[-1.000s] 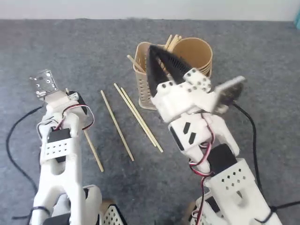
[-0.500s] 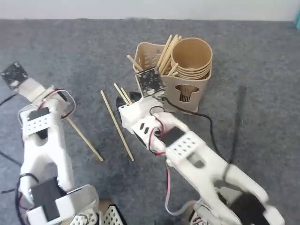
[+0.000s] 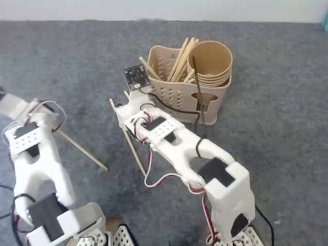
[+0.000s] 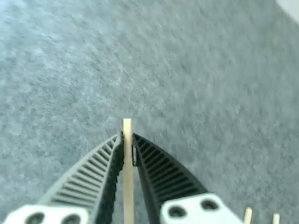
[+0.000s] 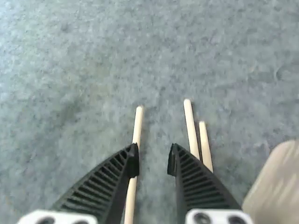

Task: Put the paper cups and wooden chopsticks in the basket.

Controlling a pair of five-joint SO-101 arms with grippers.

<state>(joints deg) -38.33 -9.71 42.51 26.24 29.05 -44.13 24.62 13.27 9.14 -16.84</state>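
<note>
Left claw (image 4: 127, 140): I am keeping it clamped on one wooden chopstick (image 4: 127, 128), whose far end is lying on the grey worktop (image 3: 266, 154), well apart from the basket (image 3: 174, 97).
Right claw (image 5: 153, 161): I am hovering it, fingers apart, low over the loose sticks, with a single chopstick (image 5: 138, 123) running beside one finger and a pair of chopsticks (image 5: 189, 126) beside the other.
Basket: it is already carrying the stacked paper cups (image 3: 210, 64) and several sticks.
Step in hand: I am judging this as a pick-up, so I am aiming to centre the gap over one stick only and close low.
Room: the basket wall is sitting near the pair, and the right arm (image 3: 174, 141) is lying between my left claw and the basket.
</note>
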